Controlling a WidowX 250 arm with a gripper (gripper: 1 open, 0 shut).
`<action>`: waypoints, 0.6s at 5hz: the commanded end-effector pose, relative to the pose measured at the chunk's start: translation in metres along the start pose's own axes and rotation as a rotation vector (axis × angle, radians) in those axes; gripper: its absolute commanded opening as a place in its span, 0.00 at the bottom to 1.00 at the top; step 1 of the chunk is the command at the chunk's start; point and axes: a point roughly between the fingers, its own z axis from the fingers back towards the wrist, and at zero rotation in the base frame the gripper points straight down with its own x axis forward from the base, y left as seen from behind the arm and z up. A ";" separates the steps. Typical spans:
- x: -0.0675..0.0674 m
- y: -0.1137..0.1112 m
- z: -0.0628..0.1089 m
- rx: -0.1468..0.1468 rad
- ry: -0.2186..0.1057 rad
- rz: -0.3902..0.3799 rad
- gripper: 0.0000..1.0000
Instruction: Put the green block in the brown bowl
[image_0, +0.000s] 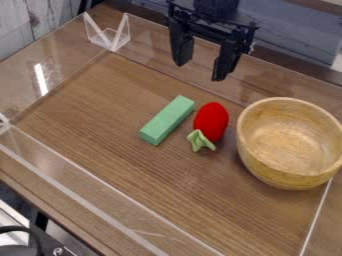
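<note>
The green block (167, 119) lies flat on the wooden table, angled, near the middle. To its right, past a red strawberry toy, sits the brown bowl (290, 141), with nothing inside it. My gripper (202, 61) hangs above the table behind the block and the bowl, pointing down. Its two black fingers (178, 50) stand apart with nothing between them, so it is open. It touches neither the block nor the bowl.
A red strawberry toy with green leaves (209, 122) lies between block and bowl. Clear acrylic walls (54, 70) fence the table at the left, front and right. A small clear stand (107, 35) sits at the back left.
</note>
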 end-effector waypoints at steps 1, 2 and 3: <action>-0.001 0.012 -0.018 0.002 0.026 -0.029 1.00; -0.021 0.026 -0.038 0.006 0.031 -0.019 1.00; -0.042 0.039 -0.045 0.004 -0.029 -0.029 1.00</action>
